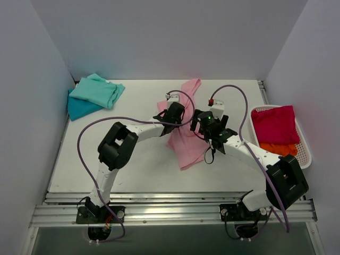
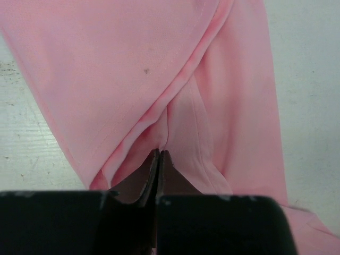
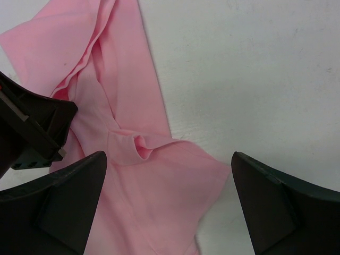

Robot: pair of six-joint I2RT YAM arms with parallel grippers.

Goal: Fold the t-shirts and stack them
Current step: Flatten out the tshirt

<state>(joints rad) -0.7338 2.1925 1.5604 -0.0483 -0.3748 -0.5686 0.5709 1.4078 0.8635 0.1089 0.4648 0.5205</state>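
The light pink t-shirt (image 1: 186, 147) lies crumpled in the middle of the table. My left gripper (image 1: 177, 118) is over its upper part and is shut on a raised fold of the pink cloth (image 2: 175, 106), with the fingertips (image 2: 160, 155) pinched together. My right gripper (image 1: 204, 125) is just to the right of it, open wide over the shirt's collar and sleeve (image 3: 143, 149), holding nothing. The left gripper's body also shows in the right wrist view (image 3: 29, 127). A mint green shirt (image 1: 98, 90) lies on a teal blue one (image 1: 79, 109) at the back left.
A white lattice basket (image 1: 304, 151) stands at the right table edge. It holds a crimson red shirt (image 1: 275, 125) on top of an orange one (image 1: 280, 149). Walls enclose the table on the left, back and right. Purple cables loop over both arms.
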